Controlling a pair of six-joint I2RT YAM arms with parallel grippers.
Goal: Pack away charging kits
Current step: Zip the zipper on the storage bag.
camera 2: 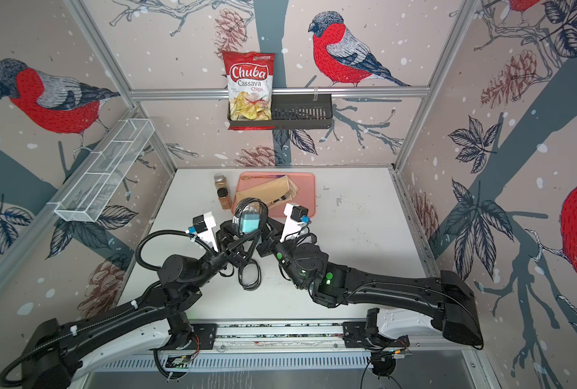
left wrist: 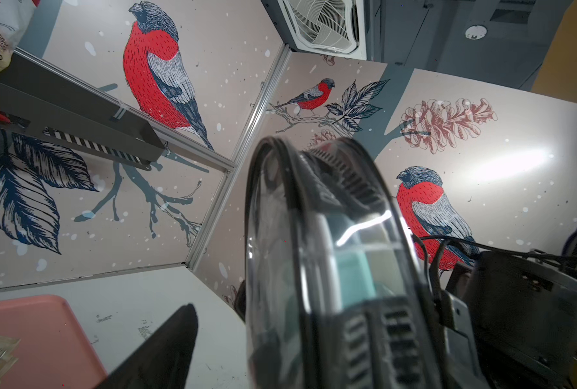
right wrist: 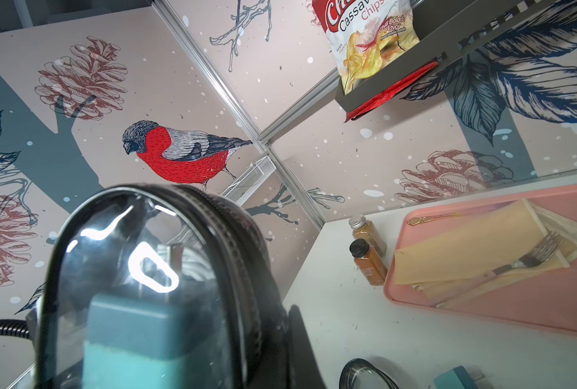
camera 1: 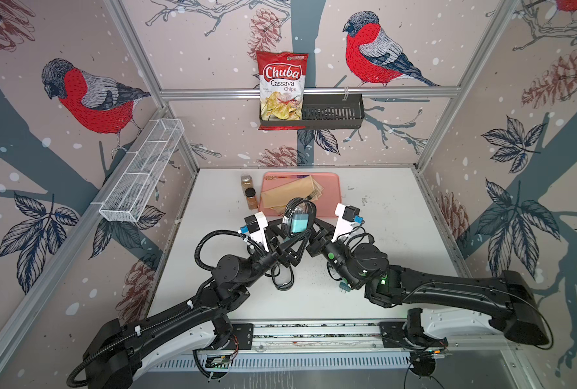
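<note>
My right pincer (camera 1: 315,232) is clamped tight on the rim of a black case (camera 1: 299,217) with a clear lid. It holds the case up on its edge over the middle of the worktop (camera 1: 398,235), just on the near side of the pink tray (camera 1: 331,188). Through the lid I see a teal plug (camera 1: 300,225) inside. I cannot tell whether a cable lies in there with it.

My left pincer (camera 1: 289,240) meets the case from the other side with its jaws wide apart. In the left wrist view, one of my fingers (left wrist: 166,347) stands clear of the lid with bare worktop showing between them. The other finger is hidden behind the case.

A second case (camera 1: 283,279) lies flat on the worktop under my left arm, toward the near edge. A second plug (camera 1: 344,287) rests on the worktop beside my right arm, well apart from that case.

The tray sits against the far edge with folded tan napkins (camera 1: 294,193) and a fork (right wrist: 529,259) on it. Two brown jars (camera 1: 249,190) stand just beside its left side.
</note>
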